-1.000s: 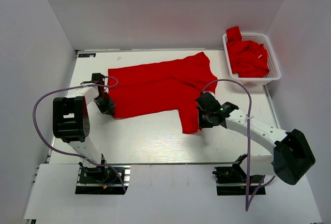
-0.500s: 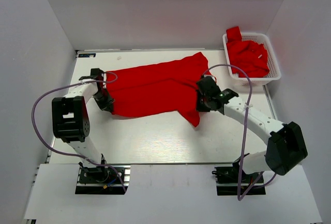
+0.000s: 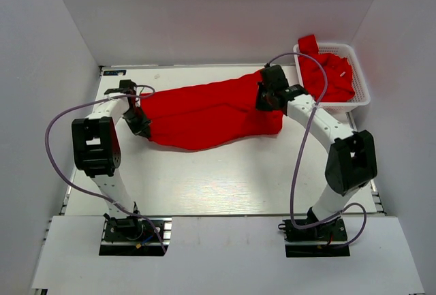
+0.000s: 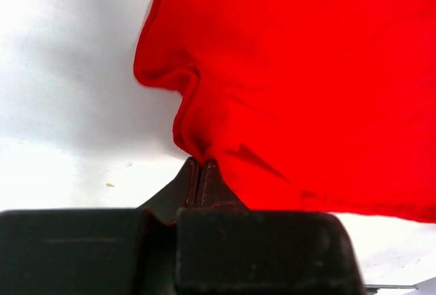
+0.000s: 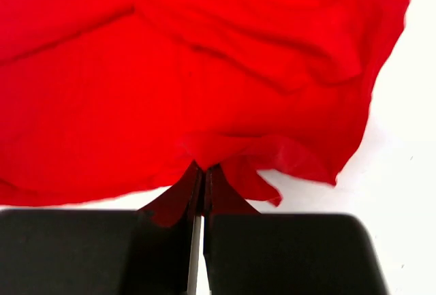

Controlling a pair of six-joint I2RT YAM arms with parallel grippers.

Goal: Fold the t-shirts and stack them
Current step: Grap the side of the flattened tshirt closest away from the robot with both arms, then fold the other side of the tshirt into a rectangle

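A red t-shirt [image 3: 204, 114] lies across the far half of the white table, folded lengthwise with its near edge bulging toward me. My left gripper [image 3: 141, 126] is shut on its left edge; the left wrist view shows the cloth [image 4: 306, 90] pinched between the closed fingertips [image 4: 199, 172]. My right gripper [image 3: 267, 99] is shut on the shirt's right end, near the far edge; the right wrist view shows bunched cloth [image 5: 204, 90] held at the fingertips [image 5: 203, 176]. More red t-shirts [image 3: 330, 73] are piled in a basket.
A white plastic basket [image 3: 361, 97] stands at the far right corner of the table, close to my right arm. The table top [image 3: 218, 179] has white walls on three sides. Purple cables loop from both arms.
My right gripper has carried the shirt's near-right part up and away, toward the far edge, folding the shirt lengthwise. My left gripper has shifted slightly away with its edge.
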